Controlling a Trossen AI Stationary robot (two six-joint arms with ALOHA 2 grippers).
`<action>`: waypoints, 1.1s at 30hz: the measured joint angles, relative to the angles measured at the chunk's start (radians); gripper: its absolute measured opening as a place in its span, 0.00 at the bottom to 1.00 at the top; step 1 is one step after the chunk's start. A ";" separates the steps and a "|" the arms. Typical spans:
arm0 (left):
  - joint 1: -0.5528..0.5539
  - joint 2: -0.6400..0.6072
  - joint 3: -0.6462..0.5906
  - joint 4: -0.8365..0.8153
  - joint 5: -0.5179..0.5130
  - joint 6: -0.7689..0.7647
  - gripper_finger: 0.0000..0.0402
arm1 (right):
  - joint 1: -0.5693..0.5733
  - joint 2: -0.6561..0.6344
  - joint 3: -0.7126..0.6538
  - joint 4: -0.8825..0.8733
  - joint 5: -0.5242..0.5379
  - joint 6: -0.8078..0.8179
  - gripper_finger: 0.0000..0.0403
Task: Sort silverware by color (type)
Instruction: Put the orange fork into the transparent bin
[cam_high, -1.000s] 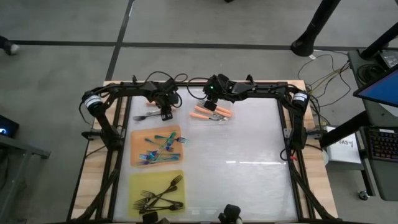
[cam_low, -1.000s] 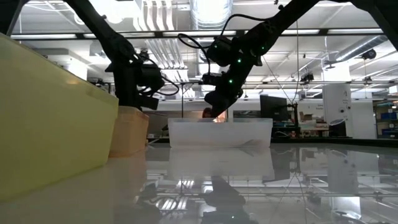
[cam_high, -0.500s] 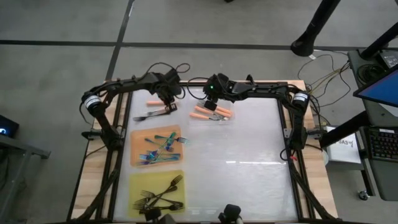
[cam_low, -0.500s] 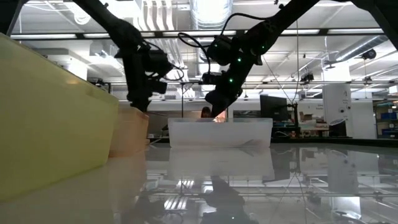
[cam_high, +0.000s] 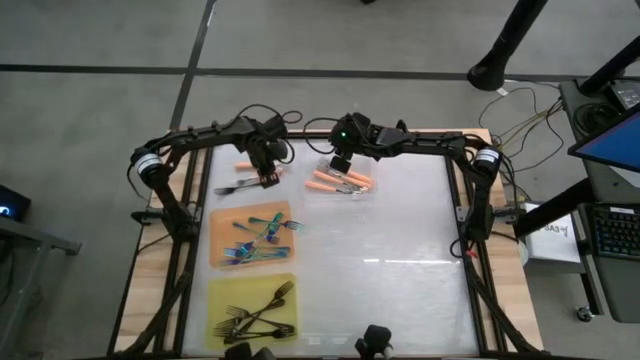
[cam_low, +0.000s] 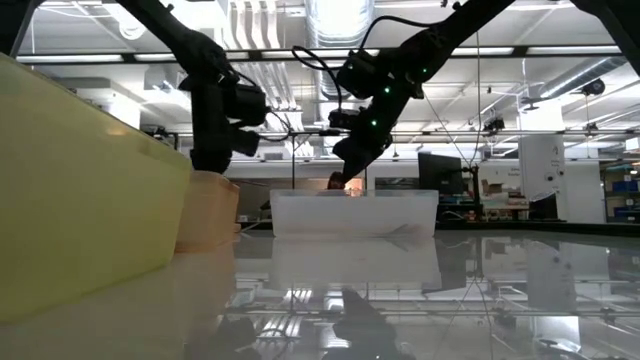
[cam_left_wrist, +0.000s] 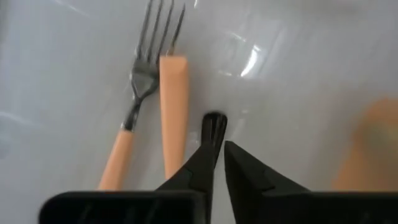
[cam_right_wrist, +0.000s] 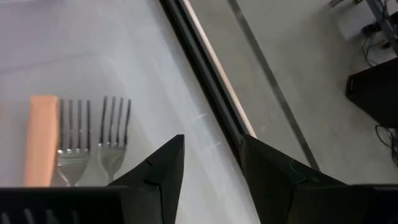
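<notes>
Presently catalogued: silverware in three lots. Teal-handled forks (cam_high: 255, 240) are heaped in the orange bin (cam_high: 218, 250); black forks (cam_high: 260, 312) are heaped in the yellow bin (cam_high: 222, 300); orange-handled forks (cam_high: 337, 181) are gathered in the clear tray (cam_high: 350, 176) at the far side of the bench (cam_high: 400, 250). Three loose pieces remain outside any lot at the far left: two orange-handled pieces and a black one.

Left gripper (cam_high: 268, 178): held low over the loose pieces, fingers (cam_left_wrist: 202, 165) pressed almost together. In the left wrist view a small dark tip (cam_left_wrist: 214, 124) is seen just ahead of them; whether it is pinched cannot be told. An orange-handled fork (cam_left_wrist: 134, 106) and a second orange handle (cam_left_wrist: 173, 106) lie just beside.

Right gripper (cam_high: 340, 163): poised above the tray, fingers (cam_right_wrist: 155, 171) spread, nothing held.

Risks noted: a thin pinch near a handle's end is judged liable to slip or swing when lifted. The neighbouring fork may be nudged or dragged along. With both arms close over the far edge, a collision at the tray is possible.
</notes>
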 joint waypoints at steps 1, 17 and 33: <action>0.000 0.000 -0.011 0.002 0.000 0.000 0.07 | -0.003 0.000 0.000 0.000 0.000 0.000 0.37; 0.005 0.026 -0.097 0.152 -0.107 -0.027 0.38 | -0.006 0.002 -0.001 0.000 -0.001 0.013 0.37; 0.009 0.094 -0.094 0.208 -0.150 -0.054 0.29 | -0.006 0.002 -0.001 0.000 -0.001 0.008 0.37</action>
